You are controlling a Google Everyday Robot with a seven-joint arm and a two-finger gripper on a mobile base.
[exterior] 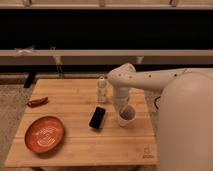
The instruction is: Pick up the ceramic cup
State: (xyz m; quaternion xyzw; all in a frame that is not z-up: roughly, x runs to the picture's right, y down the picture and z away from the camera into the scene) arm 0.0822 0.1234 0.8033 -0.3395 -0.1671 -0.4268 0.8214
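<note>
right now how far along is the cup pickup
Done: the arm has reached across the table, and the gripper is right at the cup, above its rim. In hand: closing in on the cup, which looks to be on the wood; no firm grasp is visible. Left: grip and lift. The phone and bottle stand apart.

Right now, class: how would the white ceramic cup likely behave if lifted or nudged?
The ceramic cup looks rigid and probably breakable if dropped. Its glazed-looking wall may be slippery. It tapers toward the base, so a sideways nudge could tip it. The claw is right at its rim on the table.
</note>
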